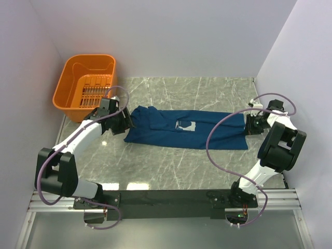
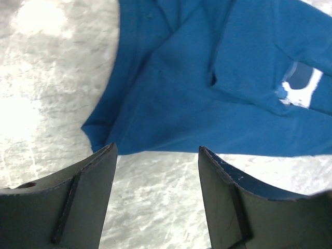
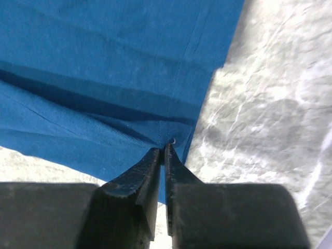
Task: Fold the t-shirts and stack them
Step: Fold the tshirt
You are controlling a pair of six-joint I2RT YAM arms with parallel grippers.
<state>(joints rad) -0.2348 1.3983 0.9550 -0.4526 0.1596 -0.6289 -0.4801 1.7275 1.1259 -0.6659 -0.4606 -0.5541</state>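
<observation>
Right fingers (image 3: 148, 179) pinch shut on the t-shirt (image 1: 161, 130) at the hem of its right end. Left fingers (image 2: 88, 192) gape wide, holding nothing, just beside its left end. The t-shirt lies stretched along the desk (image 1: 155, 166), print (image 1: 185, 126) up, with a basket (image 1: 66, 85) beyond its left end.

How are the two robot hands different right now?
The left gripper is open with nothing between its fingers; the right gripper is pinched shut on the edge of the t-shirt. The left sits at the end near the basket, the right at the opposite end. Both have black fingers.
</observation>
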